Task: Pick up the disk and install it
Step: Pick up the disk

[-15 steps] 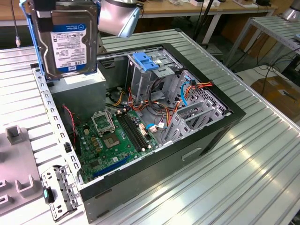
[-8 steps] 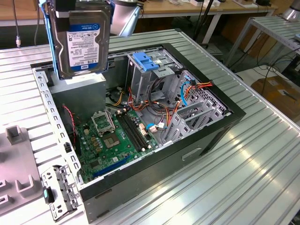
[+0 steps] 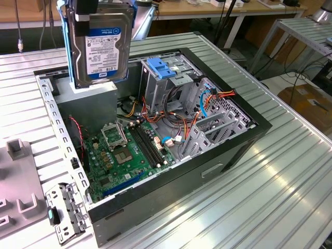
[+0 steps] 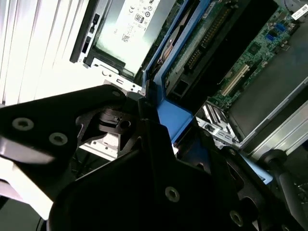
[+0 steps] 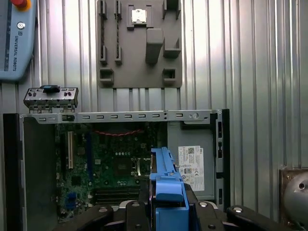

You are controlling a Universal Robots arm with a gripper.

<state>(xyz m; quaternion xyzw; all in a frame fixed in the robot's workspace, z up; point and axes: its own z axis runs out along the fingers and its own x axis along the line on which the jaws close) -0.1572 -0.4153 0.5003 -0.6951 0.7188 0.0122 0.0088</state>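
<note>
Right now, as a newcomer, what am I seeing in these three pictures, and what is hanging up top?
The exterior view comes from a camera off the arm; both wrist views ride on the robot arm. Its gripper, a clamp, is shut on the disk, a hard drive in blue rails, held upright above an open computer case on a ribbed metal table. Inside are a green motherboard and a metal drive cage with a blue latch. A grey moulded tray lies beside the case.

Matte black end effector (image 5: 167, 211), silver screws (image 5: 234, 210)
</note>
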